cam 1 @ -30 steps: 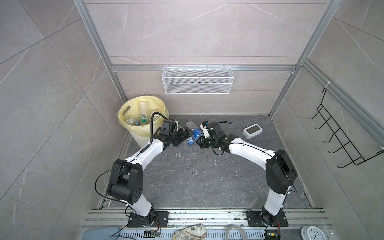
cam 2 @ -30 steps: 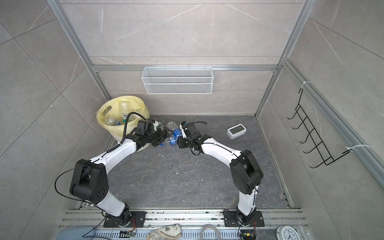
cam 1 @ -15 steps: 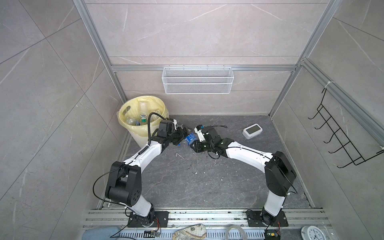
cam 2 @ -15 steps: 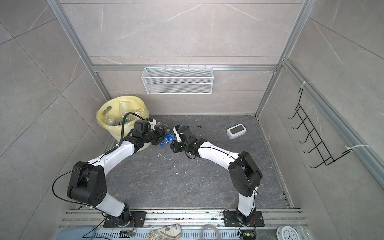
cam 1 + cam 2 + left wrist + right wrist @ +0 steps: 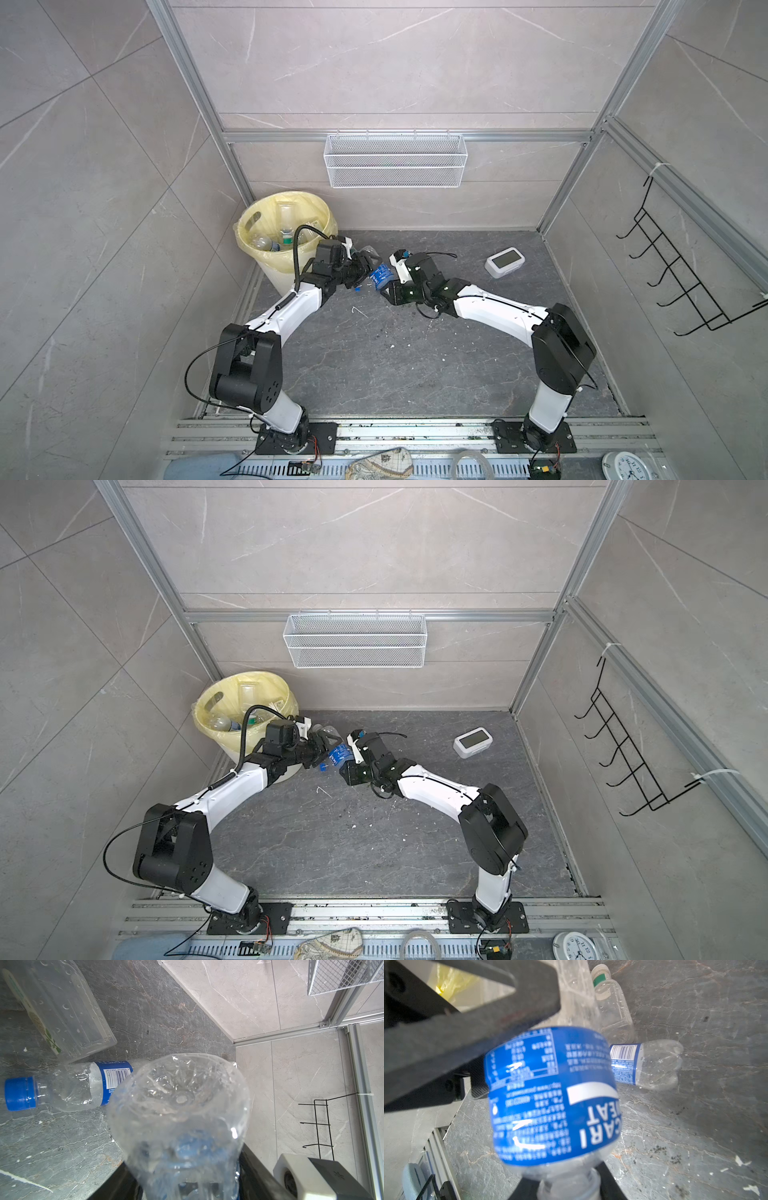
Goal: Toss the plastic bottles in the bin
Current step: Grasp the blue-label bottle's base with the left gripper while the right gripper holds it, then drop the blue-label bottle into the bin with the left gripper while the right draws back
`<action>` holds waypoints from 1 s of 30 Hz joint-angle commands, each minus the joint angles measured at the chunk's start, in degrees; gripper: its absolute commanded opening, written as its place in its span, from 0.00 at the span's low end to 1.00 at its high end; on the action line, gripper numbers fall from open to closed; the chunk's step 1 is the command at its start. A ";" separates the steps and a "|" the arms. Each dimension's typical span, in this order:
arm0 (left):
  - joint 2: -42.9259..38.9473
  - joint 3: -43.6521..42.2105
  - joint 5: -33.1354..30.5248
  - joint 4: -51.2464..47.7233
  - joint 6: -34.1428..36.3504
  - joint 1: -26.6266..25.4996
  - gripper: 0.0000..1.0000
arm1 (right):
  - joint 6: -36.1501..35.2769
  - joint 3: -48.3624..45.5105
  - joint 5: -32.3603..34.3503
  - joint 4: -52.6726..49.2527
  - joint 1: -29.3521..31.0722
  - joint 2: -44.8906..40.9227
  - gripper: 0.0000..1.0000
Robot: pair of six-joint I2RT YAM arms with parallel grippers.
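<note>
**Two white-and-black arms, as I see them from my station**

The left arm point(image 5: 291, 309) and the right arm point(image 5: 498, 316) have smooth white link shells and blocky black joint housings. A thick black cable point(image 5: 295, 255) loops above the left forearm, and a thin cable point(image 5: 188, 365) curves beside its shoulder. Each base sits on a black plate point(image 5: 326, 436). The left end effector point(image 5: 368, 266) and the right end effector point(image 5: 385, 288) are matte black.

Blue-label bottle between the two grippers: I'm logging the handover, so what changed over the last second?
The right gripper, shut on the neck of the blue-label bottle, carried it slightly left to the left gripper, whose jaws narrowed around its base; a firm grip isn't confirmed. The bin and clock stayed put.
</note>
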 commanded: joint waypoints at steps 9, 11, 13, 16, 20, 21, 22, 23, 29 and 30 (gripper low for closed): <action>-3.37 -0.51 0.58 3.49 1.00 0.27 0.49 | -0.60 -0.54 -4.14 3.66 1.37 -2.87 0.35; -3.66 -0.47 0.31 3.33 1.21 0.32 0.48 | -0.55 -0.66 -4.09 3.76 1.37 -3.10 0.41; -4.03 -0.34 -0.21 2.80 1.88 0.31 0.47 | -0.56 -0.80 -4.00 3.89 1.33 -3.43 0.48; -4.89 -0.16 -1.26 1.88 3.09 0.26 0.46 | -0.79 -1.02 -3.57 3.56 1.33 -3.94 0.58; -6.08 0.88 -2.97 -0.68 5.25 0.39 0.45 | -2.84 -0.79 -2.13 1.63 1.34 -5.39 0.69; -6.47 1.02 -3.26 -1.00 5.63 0.47 0.45 | -3.41 -0.73 -1.78 1.17 1.37 -6.00 0.71; -6.82 1.15 -3.52 -1.38 6.07 0.56 0.45 | -3.93 -0.74 -1.48 0.69 1.34 -6.53 0.73; -7.20 1.31 -3.78 -1.73 6.60 0.58 0.45 | -4.38 -0.80 -1.20 0.31 1.32 -7.06 0.74; -10.40 3.34 -6.72 -5.49 11.47 1.39 0.45 | -7.43 -1.03 1.26 -2.10 1.33 -10.57 0.86; -11.09 4.05 -7.44 -6.27 12.80 1.56 0.45 | -7.79 -1.05 1.53 -2.36 1.33 -11.16 0.89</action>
